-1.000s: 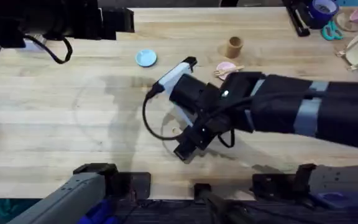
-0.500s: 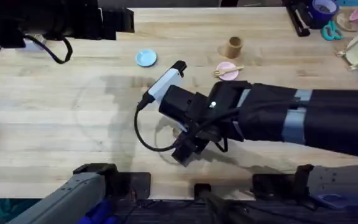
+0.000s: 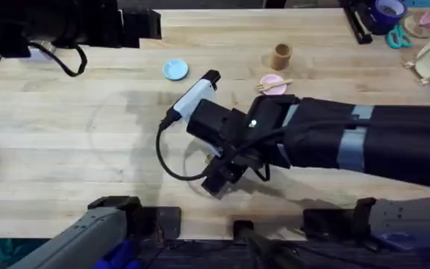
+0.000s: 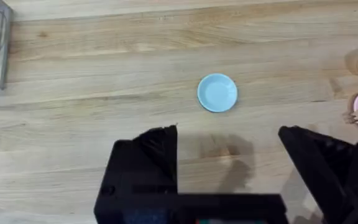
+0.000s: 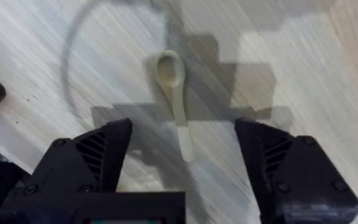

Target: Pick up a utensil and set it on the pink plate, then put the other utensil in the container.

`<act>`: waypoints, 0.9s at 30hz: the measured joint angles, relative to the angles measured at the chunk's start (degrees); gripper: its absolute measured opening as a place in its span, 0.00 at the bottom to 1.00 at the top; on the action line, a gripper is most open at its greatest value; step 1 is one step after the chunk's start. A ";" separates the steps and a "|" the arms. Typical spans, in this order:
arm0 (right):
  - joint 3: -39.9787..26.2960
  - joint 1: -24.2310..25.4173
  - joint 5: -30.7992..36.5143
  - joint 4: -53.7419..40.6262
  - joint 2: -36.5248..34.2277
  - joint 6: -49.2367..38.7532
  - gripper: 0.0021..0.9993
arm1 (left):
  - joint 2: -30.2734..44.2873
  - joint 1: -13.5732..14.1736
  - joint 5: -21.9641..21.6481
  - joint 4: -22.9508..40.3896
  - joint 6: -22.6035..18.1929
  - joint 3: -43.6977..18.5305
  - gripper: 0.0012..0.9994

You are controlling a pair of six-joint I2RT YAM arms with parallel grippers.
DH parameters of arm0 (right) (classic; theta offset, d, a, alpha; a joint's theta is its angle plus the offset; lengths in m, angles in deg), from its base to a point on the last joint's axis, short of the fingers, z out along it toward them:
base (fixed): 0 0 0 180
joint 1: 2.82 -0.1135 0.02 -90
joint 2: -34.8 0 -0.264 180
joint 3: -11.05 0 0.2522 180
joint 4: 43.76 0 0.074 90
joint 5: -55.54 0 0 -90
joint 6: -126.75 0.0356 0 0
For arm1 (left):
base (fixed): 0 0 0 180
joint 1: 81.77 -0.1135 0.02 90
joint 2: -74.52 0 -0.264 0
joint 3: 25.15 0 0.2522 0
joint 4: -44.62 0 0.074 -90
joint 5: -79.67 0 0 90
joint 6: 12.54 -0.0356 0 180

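With your right gripper (image 5: 182, 165) spread wide above the wooden spoon (image 5: 175, 104), straddle its handle squarely before closing.

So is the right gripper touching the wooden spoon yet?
Apart. In the right wrist view the right gripper is open, its fingers on either side of the spoon, with bare table between each finger and the handle.

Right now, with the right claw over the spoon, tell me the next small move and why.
Probably lower the right claw straight down and close on the spoon. Its fingers are open with the spoon's handle lying flat on the table between them. The fork already rests on the pink plate, so the spoon is what's left for the brown cup.
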 joint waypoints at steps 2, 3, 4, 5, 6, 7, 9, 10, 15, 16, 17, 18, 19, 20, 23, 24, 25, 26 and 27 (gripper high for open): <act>-0.06 -0.12 0.02 -0.02 0.00 0.00 1.00 | 0.00 0.00 0.00 0.00 0.02 0.00 0.99; -0.09 -0.31 0.02 -0.05 0.00 0.00 1.00 | 0.00 0.00 0.00 0.00 0.02 0.00 0.99; -0.09 -0.55 0.02 -0.10 0.00 0.00 1.00 | 0.00 0.00 0.00 0.00 0.02 0.00 0.99; -0.10 -0.92 0.07 -0.25 -0.09 0.00 1.00 | 0.00 0.00 0.00 0.00 0.01 0.00 0.99; -0.15 -1.41 0.28 -0.46 -0.30 0.00 1.00 | 0.00 0.00 0.00 0.00 0.00 0.00 0.99; -0.22 -1.95 0.59 -0.71 -0.75 0.01 1.00 | 0.00 0.00 0.00 0.00 0.02 0.00 0.99; -0.77 -2.96 1.58 -1.05 -1.50 0.20 1.00 | 0.00 0.00 0.00 0.00 0.02 0.00 0.99; -1.02 -3.31 1.86 -1.03 -1.70 0.22 1.00 | 0.00 0.00 0.00 0.00 0.02 0.00 0.99; -1.38 -4.11 2.82 -1.31 -2.03 2.26 1.00 | 0.00 0.00 0.00 0.00 0.02 0.00 0.99; -1.38 -4.13 2.84 -1.36 -2.03 2.68 1.00 | 0.00 0.00 0.00 0.00 0.02 0.00 0.99; -1.38 -4.13 2.84 -1.38 -2.02 2.95 1.00 | 0.00 0.00 0.00 0.00 0.01 0.00 0.99; -1.38 -4.13 2.86 -1.41 -2.03 3.11 1.00 | 0.00 0.00 0.00 0.00 0.02 0.00 0.99; -1.38 -4.13 2.84 -1.42 -2.03 3.28 1.00 | 0.00 0.00 0.00 0.00 0.02 0.00 0.99; -1.38 -4.13 2.84 -1.44 -2.03 3.46 0.99 | 0.00 0.00 0.00 0.00 0.00 0.00 0.99; -1.38 -4.28 2.71 -1.42 -2.08 3.95 0.93 | 0.00 0.00 0.00 0.00 0.02 0.00 0.99; -1.39 -4.35 2.64 -1.36 -2.12 4.06 0.92 | 0.00 0.00 0.00 0.00 0.02 0.00 0.99; -1.38 -4.39 2.62 -1.38 -2.12 4.09 0.92 | 0.00 0.00 0.00 0.00 0.02 0.00 0.99; -1.40 -4.39 2.49 -1.36 -2.12 4.10 0.91 | 0.00 0.00 0.00 0.00 0.02 0.00 0.99; -1.40 -4.39 2.28 -1.36 -2.12 4.11 0.90 | 0.00 0.00 0.00 0.00 0.02 0.00 0.99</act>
